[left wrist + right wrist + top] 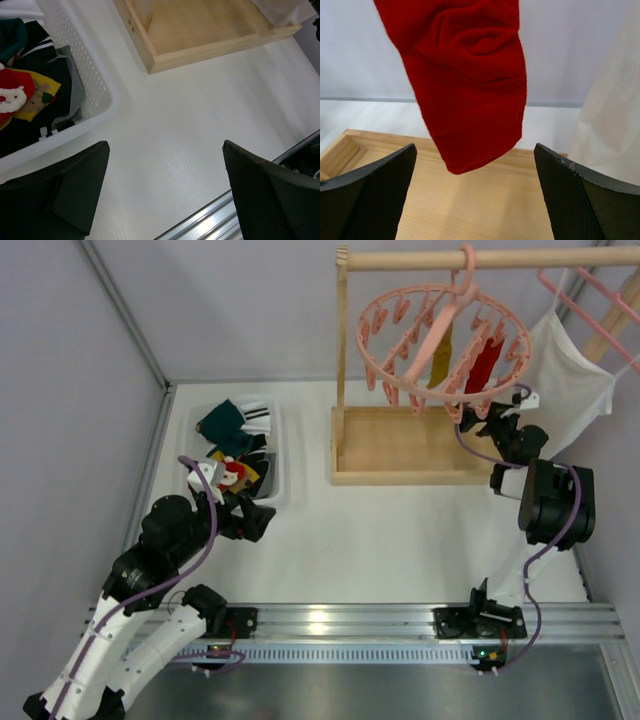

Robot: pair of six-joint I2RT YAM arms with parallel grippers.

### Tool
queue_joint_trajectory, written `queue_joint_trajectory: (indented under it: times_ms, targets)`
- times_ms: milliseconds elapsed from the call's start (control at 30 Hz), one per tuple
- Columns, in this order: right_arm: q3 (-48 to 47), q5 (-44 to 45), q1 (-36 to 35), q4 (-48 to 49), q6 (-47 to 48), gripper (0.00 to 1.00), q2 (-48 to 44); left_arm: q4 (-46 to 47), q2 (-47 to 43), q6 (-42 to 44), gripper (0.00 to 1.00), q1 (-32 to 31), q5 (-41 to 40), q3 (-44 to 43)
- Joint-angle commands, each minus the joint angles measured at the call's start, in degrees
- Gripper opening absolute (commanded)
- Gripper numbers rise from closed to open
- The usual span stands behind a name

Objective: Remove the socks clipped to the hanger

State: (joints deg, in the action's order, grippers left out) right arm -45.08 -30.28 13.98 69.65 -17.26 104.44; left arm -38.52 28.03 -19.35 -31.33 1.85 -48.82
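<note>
Left gripper (164,150) and right gripper (475,150) gape empty; red sock (465,75) top cropped

I record a wooden rack (400,445) standing at the far side of the white table (400,540), with a white shirt (570,380) on a pink shirt hanger (588,308) at its right end. Left of the rack and apart from it sits a white perforated basket (278,462). It holds black-and-white striped socks (256,420) and a Santa-patterned piece (232,476).
</note>
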Motion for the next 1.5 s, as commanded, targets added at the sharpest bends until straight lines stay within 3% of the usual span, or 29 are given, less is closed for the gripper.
queue_joint_trajectory:
  times_ms: [0, 233, 600, 700, 833, 900, 1000, 1033, 1067, 1267, 1467]
  targets:
    - [-4.83, -4.96, 2.02, 5.76, 1.61, 0.96, 2.69, 3.45, 0.71, 0.28, 0.98, -0.13, 0.35, 0.3]
    - [-11.34, -11.1, 2.98, 5.94, 2.14, 0.96, 8.92, 3.45, 1.32, 0.28, 0.98, -0.13, 0.7, 0.21]
    - [-18.72, -9.09, 3.42, 14.63, -2.25, 0.96, 17.28, 3.45, 2.82, 0.63, 0.98, -0.22, 0.88, 0.04]
    - [-20.83, -10.4, 2.99, 19.2, -5.24, 0.93, 19.48, 3.45, 3.34, 0.72, 0.98, -0.22, 0.88, 0.04]
    - [-25.05, -14.27, 2.11, 23.42, -11.03, 0.78, 22.99, 3.37, 4.13, 0.9, 0.98, -0.22, 0.61, -0.05]
    - [-27.25, -14.54, 1.49, 24.39, -12.18, 0.77, 23.79, 3.45, 4.22, 0.9, 0.98, -0.22, 0.7, 0.04]
    - [-28.31, -13.76, 0.26, 22.91, -10.61, 0.82, 23.97, 3.45, 4.22, 0.9, 0.98, -0.22, 0.44, 0.04]
    - [-28.13, -11.4, -0.09, 21.51, -8.95, 0.97, 23.53, 3.45, 4.22, 0.9, 0.98, -0.22, 0.44, 0.04]
    - [-28.05, -10.42, -0.61, 20.97, -8.5, 1.0, 23.35, 3.45, 4.31, 0.9, 0.98, -0.13, 0.61, 0.04]
    - [-29.1, -6.11, -0.79, 19.3, -7.53, 0.99, 23.96, 3.45, 4.75, 0.99, 0.98, -0.22, 0.7, 0.04]
    - [-33.83, -9.09, -1.76, 17.2, -7.18, 0.99, 24.67, 3.45, 5.45, 1.07, 0.98, -0.13, 0.97, -0.05]
